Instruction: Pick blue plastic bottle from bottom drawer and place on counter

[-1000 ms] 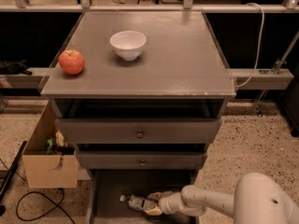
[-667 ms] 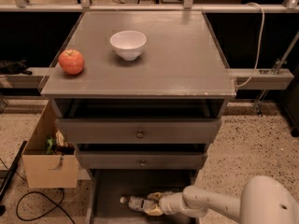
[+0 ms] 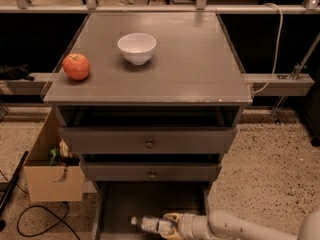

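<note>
As two-finger gripper (image 3: 171,226), bottom centre, clamps small clear blue plastic bottle (image 3: 150,224), it seems light, slick. Mid-body hold safer.

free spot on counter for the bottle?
The counter is bare across its right half, from white bowl to right edge, and along the front. Left is crowded: bowl, plus apple at the edge; claw is down in the bottom drawer at the blue plastic bottle.
</note>
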`<state>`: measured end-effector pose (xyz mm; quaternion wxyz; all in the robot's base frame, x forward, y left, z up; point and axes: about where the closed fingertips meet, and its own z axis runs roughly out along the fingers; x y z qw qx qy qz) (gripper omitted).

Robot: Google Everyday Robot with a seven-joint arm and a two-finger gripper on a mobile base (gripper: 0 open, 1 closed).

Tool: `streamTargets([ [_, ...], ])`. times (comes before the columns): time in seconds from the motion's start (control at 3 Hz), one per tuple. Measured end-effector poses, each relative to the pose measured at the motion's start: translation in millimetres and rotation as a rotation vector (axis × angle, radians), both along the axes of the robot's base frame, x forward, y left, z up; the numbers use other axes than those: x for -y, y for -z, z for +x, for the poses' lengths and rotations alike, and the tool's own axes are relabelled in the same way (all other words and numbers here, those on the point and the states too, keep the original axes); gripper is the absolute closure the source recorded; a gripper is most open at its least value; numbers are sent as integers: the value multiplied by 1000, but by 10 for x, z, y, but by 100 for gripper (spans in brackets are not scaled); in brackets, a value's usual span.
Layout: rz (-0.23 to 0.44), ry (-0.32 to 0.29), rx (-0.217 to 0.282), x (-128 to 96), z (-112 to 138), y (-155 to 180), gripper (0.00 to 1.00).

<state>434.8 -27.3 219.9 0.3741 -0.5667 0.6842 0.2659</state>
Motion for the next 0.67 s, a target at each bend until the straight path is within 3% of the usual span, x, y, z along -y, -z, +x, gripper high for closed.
streamTargets([
  [0.33, -4, -25, 145, 299, -533, -757, 100],
  [0.67, -16, -30, 214, 519, -866, -1235, 100],
])
